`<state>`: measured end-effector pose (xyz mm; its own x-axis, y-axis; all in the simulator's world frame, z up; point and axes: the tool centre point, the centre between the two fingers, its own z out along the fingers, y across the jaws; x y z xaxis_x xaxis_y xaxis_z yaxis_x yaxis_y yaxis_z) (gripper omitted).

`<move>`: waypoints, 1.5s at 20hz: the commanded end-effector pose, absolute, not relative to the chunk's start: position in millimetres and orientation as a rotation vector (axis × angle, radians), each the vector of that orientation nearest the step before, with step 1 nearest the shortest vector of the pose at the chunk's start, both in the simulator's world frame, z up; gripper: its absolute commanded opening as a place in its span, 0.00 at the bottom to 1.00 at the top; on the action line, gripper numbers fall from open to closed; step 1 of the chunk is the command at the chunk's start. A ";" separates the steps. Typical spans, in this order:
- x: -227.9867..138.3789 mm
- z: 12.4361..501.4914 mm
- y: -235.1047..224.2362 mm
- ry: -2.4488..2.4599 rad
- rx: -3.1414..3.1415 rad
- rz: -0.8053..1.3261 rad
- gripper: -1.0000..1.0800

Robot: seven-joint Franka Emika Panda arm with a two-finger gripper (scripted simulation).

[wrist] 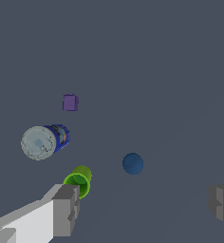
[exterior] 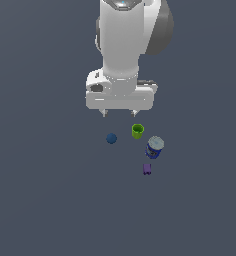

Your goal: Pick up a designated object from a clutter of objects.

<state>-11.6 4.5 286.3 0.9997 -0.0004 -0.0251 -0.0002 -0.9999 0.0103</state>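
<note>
Flat dark slate-grey floor everywhere, no walls or edges to speak of, and four little things sitting out on it. The can is the biggest of the bunch: blue body, pale silver-grey lid, and some dark marks on the label that are way too small and blurry to read, so no brand or text from me. It looks tilted in the exterior view, lid leaning toward that view's right, and the wrist view looks at the lid at an angle with a good stretch of the blue side showing. Just beside it, toward the exterior view's left and a bit farther back, is the green cup, mouth up and open; what I can see of the inside is just green, though I can't see down to the bottom. The cup and can look close but not touching. A small purple block sits near the can on the nearer side, also apart from it. The dark-blue ball is off on its own to the exterior view's left of the cup. The gripper hangs above and behind the clutter, nothing between its fingers, jaws spread wide, not touching any item.
</note>
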 end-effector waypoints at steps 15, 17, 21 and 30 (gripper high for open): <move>-10.2 280.8 25.6 0.035 3.138 -0.062 0.96; -9.8 279.5 26.8 0.030 3.137 -0.061 0.96; -8.1 273.1 32.8 0.007 3.135 -0.059 0.96; -2.2 241.9 61.7 -0.109 3.125 -0.044 0.96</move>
<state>-3.0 55.3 248.6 0.9981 -0.0545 -0.0297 -0.0542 -0.9984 0.0136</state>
